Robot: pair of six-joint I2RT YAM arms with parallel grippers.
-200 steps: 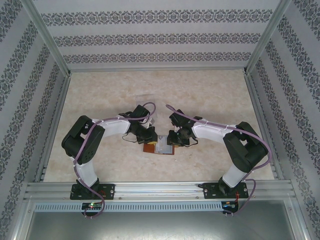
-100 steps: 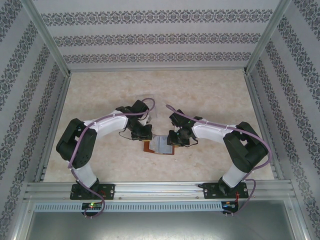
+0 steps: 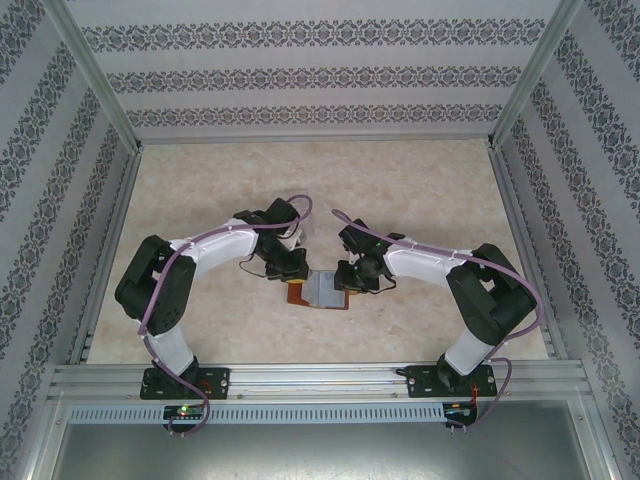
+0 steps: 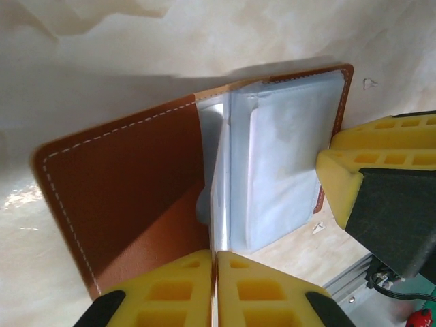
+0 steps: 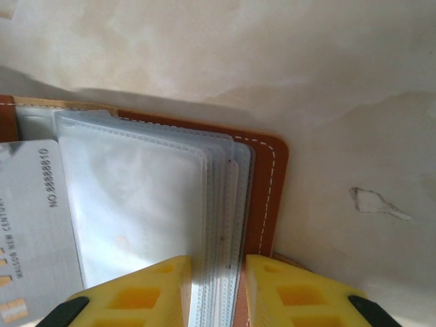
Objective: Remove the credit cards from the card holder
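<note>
Top view: card holder (image 3: 318, 292) lies open on the marbled surface (image 3: 420, 190), low centre of frame, between the two arms. Left fingers (image 3: 292, 272) at its upper left corner, right fingers (image 3: 346, 282) at its right edge; too small here to read either grip. Left wrist view: brown cover of the card holder (image 4: 122, 184) fills the left half, its flap raised at a tilt, white stitching along the edge. Clear sleeves (image 4: 286, 157) lie on the right half. A pale sheet (image 4: 216, 177) stands edge-on down the middle and runs into the seam of the left fingers (image 4: 262, 289), which are pressed together on it at bottom centre; sleeve or card, cannot tell. Right fingers (image 4: 340, 184) touch the holder's right edge. Right wrist view: right fingers (image 5: 300, 293) at bottom, a narrow gap between them, clamped on the stacked sleeve edges (image 5: 218, 225) and the brown cover rim (image 5: 269, 191). One credit card (image 5: 30, 218), pale grey with dark print, sits at far left among the sleeves.
</note>
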